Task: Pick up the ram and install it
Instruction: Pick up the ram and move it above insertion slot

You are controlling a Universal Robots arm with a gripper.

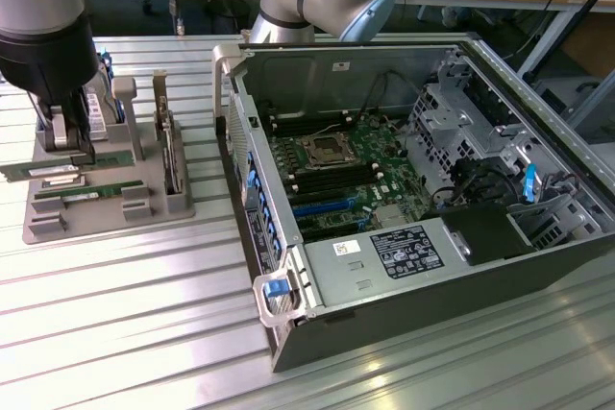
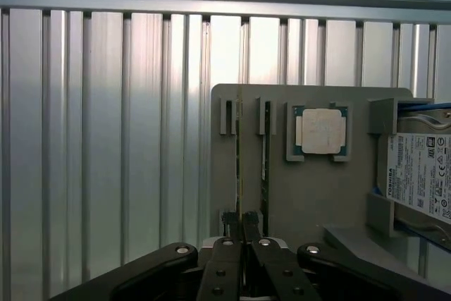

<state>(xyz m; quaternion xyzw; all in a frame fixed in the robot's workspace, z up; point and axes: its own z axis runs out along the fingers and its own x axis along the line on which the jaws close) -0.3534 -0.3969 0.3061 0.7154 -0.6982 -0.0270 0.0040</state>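
Note:
The ram (image 2: 239,167) is a thin green stick held on edge above the grey holder tray (image 2: 310,202). My gripper (image 2: 242,222) is over the middle of it, and its black fingers (image 2: 230,225) are shut on the stick's top edge. A second ram stick (image 2: 266,167) stands in a slot of the tray. In the exterior view, my gripper (image 1: 73,146) is above the tray (image 1: 144,208) at the exterior view's left, with the gripped ram (image 1: 29,170) running under it. The other stick (image 1: 91,193) lies nearer the camera.
A square silver processor (image 2: 320,132) and a labelled hard drive (image 2: 423,174) sit in the same tray. The open computer case (image 1: 288,343) fills the exterior view's right, with its motherboard (image 1: 336,165) and memory slots exposed. Ribbed metal table (image 1: 115,333) surrounds both.

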